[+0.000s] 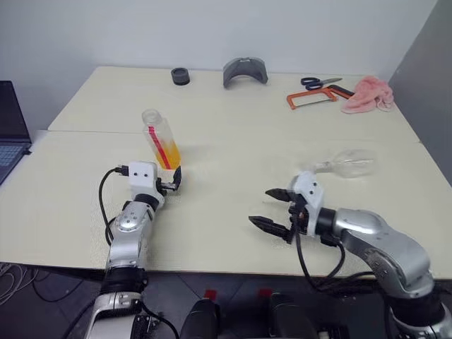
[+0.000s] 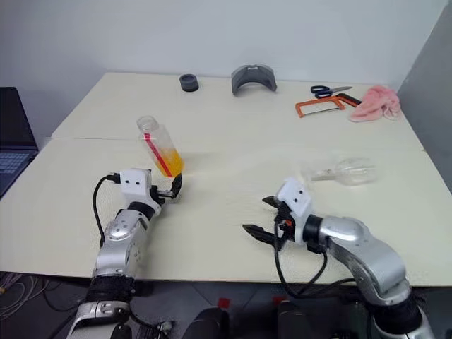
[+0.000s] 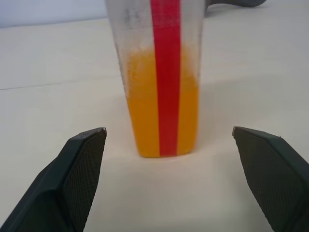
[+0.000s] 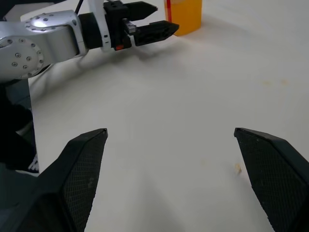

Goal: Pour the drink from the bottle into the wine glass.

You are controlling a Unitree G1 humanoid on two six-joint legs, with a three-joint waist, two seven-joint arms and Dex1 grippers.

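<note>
Pale tabletop is carrying the bottle, standing upright and uncapped with the drink filling its lower part, just ahead of my left claw, whose fingers are gaping wide. The wine glass is lying on its side beyond my right claw, also spread and empty. I am judging I should right the glass first, then close squarely on the bottle's lower body.
</note>
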